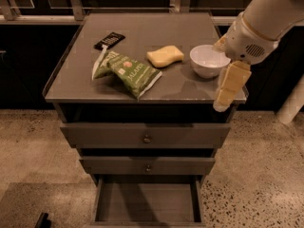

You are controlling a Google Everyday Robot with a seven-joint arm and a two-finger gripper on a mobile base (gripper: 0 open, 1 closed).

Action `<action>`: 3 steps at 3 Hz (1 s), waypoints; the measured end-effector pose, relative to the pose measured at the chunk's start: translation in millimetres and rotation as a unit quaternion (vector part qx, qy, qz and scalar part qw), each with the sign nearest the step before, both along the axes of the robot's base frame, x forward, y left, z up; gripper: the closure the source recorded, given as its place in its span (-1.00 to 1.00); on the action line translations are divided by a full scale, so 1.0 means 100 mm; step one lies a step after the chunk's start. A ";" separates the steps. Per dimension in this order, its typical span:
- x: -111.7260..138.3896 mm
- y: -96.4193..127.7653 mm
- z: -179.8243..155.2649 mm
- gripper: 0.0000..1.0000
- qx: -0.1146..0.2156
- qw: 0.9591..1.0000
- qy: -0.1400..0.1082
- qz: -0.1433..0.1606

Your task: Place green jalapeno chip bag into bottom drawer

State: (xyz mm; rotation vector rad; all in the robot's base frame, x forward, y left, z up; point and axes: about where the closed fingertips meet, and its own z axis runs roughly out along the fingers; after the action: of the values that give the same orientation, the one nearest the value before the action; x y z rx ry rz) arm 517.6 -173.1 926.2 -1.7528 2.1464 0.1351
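One green chip bag [130, 72] lies on the tabletop [156, 30] toward 8 o'clock, beside a sponge [165, 56] and bowl [209, 61]; the pincer [222, 103] hangs at 4 o'clock, fully open; the bottom drawer [147, 201] stands open.

Lab-like corner: grey drawer cabinet [142, 32], speckled terrazzo floor [256, 175], tool [222, 98] over the cabinet's right edge.

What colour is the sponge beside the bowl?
The sponge is yellow (camera view); the hand hangs by the cabinet's right edge.
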 end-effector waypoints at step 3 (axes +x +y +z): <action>0.25 0.29 -0.23 -1.00 0.082 0.997 -0.013 0.009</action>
State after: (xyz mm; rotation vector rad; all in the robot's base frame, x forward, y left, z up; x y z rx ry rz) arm 543.1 -144.2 903.2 -1.6724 2.0392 0.2840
